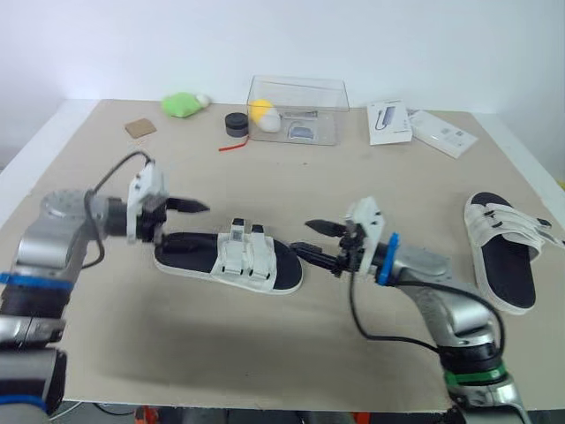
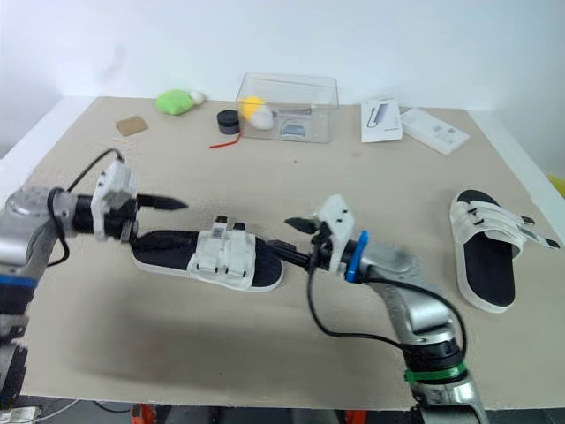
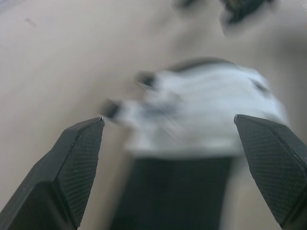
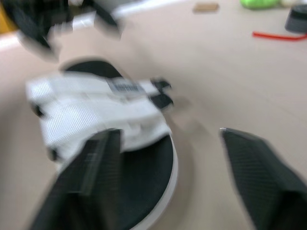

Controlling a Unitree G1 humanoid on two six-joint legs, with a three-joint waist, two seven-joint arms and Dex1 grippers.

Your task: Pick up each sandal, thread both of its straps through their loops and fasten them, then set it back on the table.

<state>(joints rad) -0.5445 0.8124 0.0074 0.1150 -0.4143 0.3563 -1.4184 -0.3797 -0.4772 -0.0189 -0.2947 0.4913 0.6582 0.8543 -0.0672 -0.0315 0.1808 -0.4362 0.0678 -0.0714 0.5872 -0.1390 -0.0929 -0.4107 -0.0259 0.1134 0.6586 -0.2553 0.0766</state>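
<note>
Beige table, sandal flat at centre, flanked by left gripper and right gripper, both spread, empty. Could shove it sideways if closing on one end alone.

We see two white sandals with black insides, both flat on the table. The left sandal lies sideways near the middle, closer to the front edge, with two white straps across it. The right sandal lies by the right edge, and its strap ends stick out.
</note>
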